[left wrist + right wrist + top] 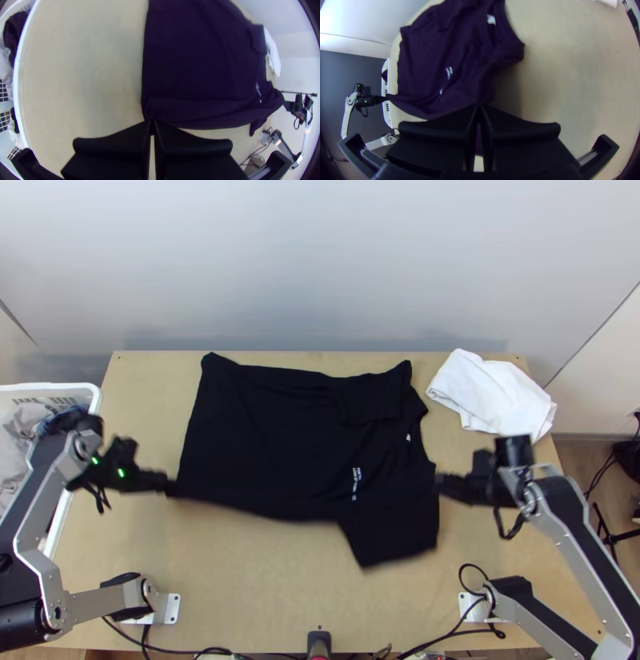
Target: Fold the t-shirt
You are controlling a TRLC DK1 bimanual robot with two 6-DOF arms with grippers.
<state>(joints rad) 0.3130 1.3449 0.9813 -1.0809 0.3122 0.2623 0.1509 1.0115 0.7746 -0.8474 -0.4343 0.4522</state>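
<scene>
The black t-shirt (296, 436) lies sideways across the table, its neckline toward the right and its near edge lifted. At the shirt's near left corner, my left gripper (170, 486) is shut on the cloth; in the left wrist view the left gripper (151, 122) pinches that hem corner. My right gripper (440, 482) is shut on the shoulder area at the right; in the right wrist view the right gripper (480, 107) holds gathered cloth of the t-shirt (430, 56). One sleeve hangs toward the near side, and the far sleeve lies folded inward over the body.
A white cloth (492, 394) lies bunched at the table's far right corner. At the left edge stands a white basket (98, 398) with clothes in it. Cables (456, 632) run along the near edge of the table (256, 580).
</scene>
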